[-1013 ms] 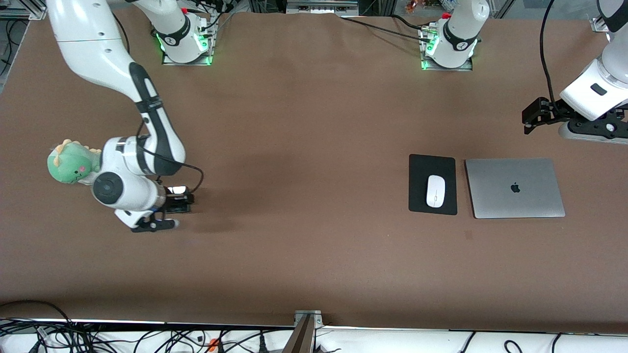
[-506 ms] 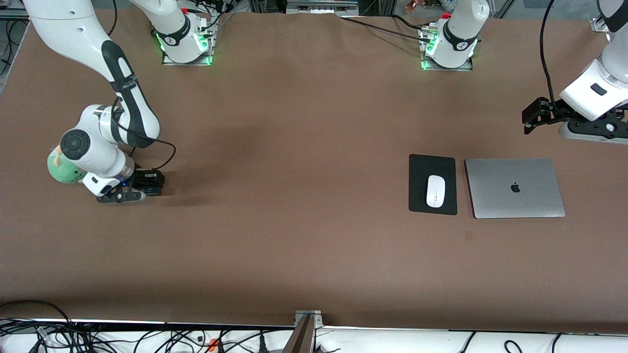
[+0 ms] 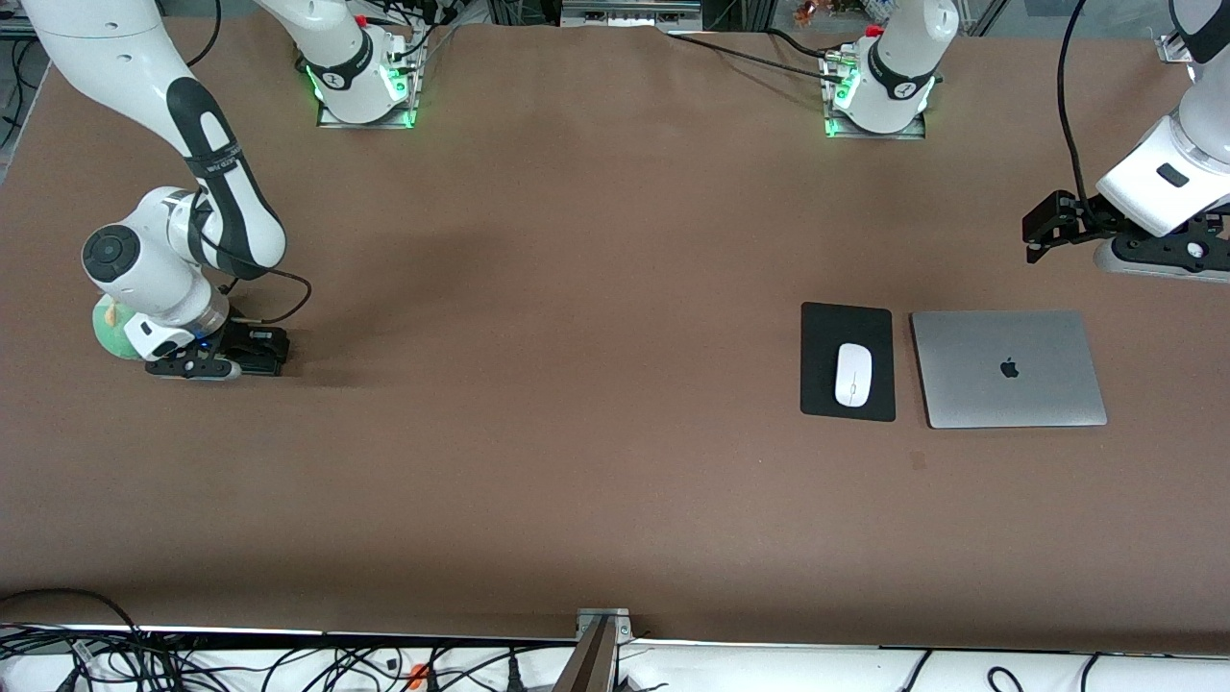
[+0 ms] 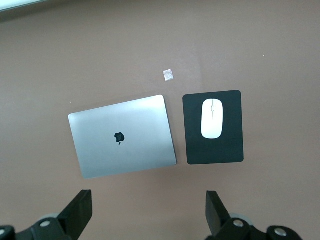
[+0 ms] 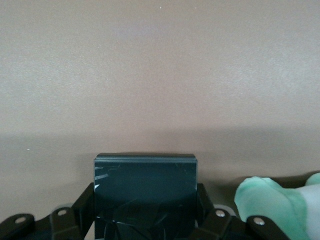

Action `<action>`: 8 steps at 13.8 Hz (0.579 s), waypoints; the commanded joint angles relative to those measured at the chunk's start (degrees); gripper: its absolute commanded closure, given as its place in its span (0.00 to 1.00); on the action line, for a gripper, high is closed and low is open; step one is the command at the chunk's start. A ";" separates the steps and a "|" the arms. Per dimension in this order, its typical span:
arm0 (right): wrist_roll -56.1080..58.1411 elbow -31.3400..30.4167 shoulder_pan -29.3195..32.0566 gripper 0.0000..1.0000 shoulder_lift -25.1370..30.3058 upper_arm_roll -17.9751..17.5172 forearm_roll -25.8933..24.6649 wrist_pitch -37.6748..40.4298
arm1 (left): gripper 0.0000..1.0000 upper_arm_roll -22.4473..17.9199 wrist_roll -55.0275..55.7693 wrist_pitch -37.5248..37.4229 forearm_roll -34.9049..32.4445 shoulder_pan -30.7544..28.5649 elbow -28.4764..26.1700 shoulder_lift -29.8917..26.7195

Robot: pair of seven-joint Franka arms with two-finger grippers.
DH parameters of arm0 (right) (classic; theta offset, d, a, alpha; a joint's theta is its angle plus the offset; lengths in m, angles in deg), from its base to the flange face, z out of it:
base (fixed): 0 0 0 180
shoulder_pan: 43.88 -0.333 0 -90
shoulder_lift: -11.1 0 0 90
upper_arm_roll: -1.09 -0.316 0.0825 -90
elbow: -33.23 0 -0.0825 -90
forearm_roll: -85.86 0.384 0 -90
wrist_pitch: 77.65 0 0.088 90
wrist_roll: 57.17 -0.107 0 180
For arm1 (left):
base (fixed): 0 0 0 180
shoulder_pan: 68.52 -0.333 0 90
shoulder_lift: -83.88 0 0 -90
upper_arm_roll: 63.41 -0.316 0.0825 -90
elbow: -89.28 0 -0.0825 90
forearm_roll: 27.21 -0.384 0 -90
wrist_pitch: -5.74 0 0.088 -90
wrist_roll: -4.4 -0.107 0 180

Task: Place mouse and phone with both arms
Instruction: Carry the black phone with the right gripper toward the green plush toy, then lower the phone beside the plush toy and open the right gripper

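The white mouse (image 3: 853, 375) lies on a black mouse pad (image 3: 846, 322) toward the left arm's end of the table; it also shows in the left wrist view (image 4: 212, 118). My right gripper (image 3: 252, 352) is shut on the black phone (image 3: 261, 346), low over the table right beside a green plush toy. In the right wrist view the phone (image 5: 145, 187) sits between the fingers of the right gripper (image 5: 145, 215). My left gripper (image 3: 1049, 227) waits open and empty, up over the table edge at the left arm's end; the left wrist view shows it (image 4: 149, 210) with jaws wide apart.
A closed silver laptop (image 3: 1007, 368) lies beside the mouse pad (image 4: 215, 150), toward the left arm's end; it shows in the left wrist view (image 4: 122, 136). The green plush toy (image 3: 110, 336) sits partly hidden under the right arm, and shows in the right wrist view (image 5: 270, 200).
The right arm has carried the phone toward the right arm's end of the table, ending beside the plush toy. The left arm, mouse and laptop have not moved.
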 commanded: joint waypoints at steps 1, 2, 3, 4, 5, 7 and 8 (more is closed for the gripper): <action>1.27 -1.33 0.32 0.79 -0.06 -1.12 2.14 -2.71 | 0.00 -0.07 -1.44 -0.92 1.08 -0.25 0.11 -0.79; 1.27 -1.33 0.41 0.79 -0.67 -1.56 2.23 -3.76 | 0.00 -0.07 -1.44 -0.92 1.08 -0.25 0.19 -0.79; 1.27 -1.33 0.41 0.77 -1.38 -1.91 2.23 -5.08 | 0.00 -0.07 -1.44 -0.92 1.08 -0.25 0.11 -0.79; 1.27 -1.33 0.41 0.73 -2.08 -2.00 2.23 -5.61 | 0.00 -0.07 -1.44 -0.92 1.08 -0.25 0.11 -0.79; 1.27 -1.24 0.41 0.52 -2.26 -2.18 2.23 -5.62 | 0.00 -0.07 -1.44 -0.92 1.08 -0.25 0.19 -0.79; 2.14 -0.89 0.32 0.00 -2.17 -2.18 2.14 -5.36 | 0.00 -0.07 -1.44 -0.92 1.08 -0.25 0.19 -0.79; 3.80 -0.72 0.32 0.00 -1.83 -2.18 2.14 -4.92 | 0.00 -0.07 -1.44 -0.92 1.08 -0.25 0.20 -0.79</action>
